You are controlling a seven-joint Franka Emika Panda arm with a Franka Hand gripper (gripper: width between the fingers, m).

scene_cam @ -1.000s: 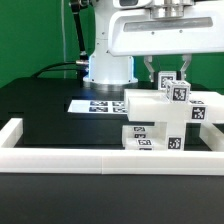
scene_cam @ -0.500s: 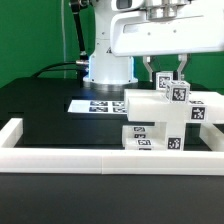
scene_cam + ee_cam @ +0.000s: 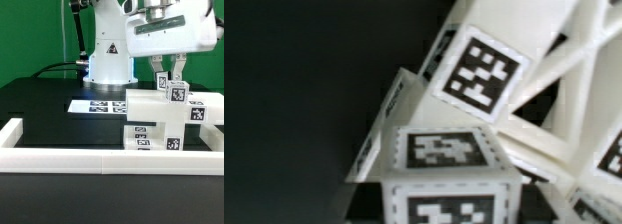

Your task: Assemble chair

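Observation:
The partly built chair [image 3: 152,108] is a stack of matte white blocks with black-and-white tags, standing at the exterior view's right behind the border frame. A short tagged post [image 3: 166,85] sticks up from its top. My gripper [image 3: 169,72] hangs tilted over that post, with one finger on each side of the post's top, shut on it. The wrist view is filled with tagged white chair pieces seen close up: a block with tags [image 3: 446,152] and a slanted tagged piece [image 3: 487,64]. My fingers do not show clearly there.
The marker board [image 3: 96,104] lies flat on the black table left of the chair. The long low white border frame [image 3: 100,157] runs along the front and both sides. The arm's white base [image 3: 106,62] stands at the back, with a cable to its left.
The hand has tilted and turned above the post. The fingers have stayed shut on the post's top. The post has turned with the hand; the other chair pieces have not visibly moved.

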